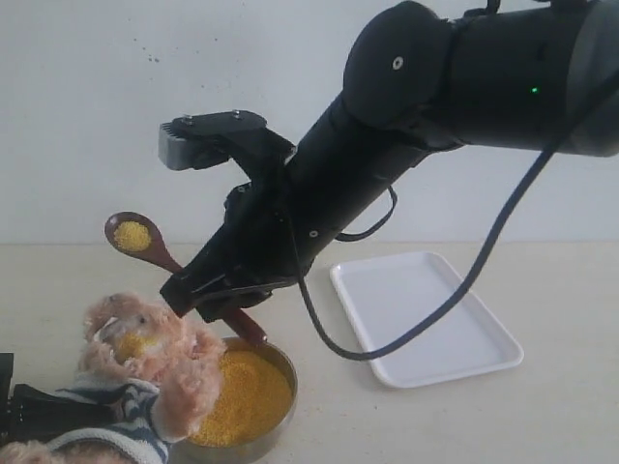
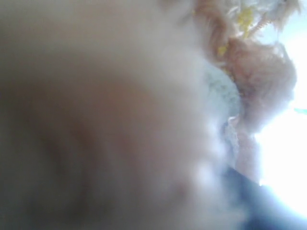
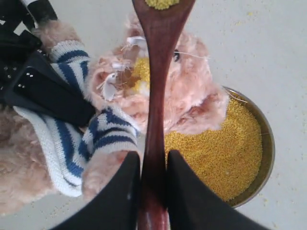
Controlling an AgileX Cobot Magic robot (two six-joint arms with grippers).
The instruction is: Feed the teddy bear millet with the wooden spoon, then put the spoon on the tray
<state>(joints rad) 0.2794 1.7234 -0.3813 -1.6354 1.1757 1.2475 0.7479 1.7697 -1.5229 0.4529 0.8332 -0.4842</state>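
The right gripper (image 3: pixel 152 159) pinches the handle of the wooden spoon (image 1: pixel 155 249), its millet (image 1: pixel 132 235) load raised over the teddy bear (image 1: pixel 145 353) beside the metal bowl (image 1: pixel 282 404), the tray (image 1: pixel 426 314) lies further right on the counter (image 1: pixel 542 416), and the left gripper (image 1: pixel 68 406) sits at the bear's striped shirt, its grip impossible to tell.
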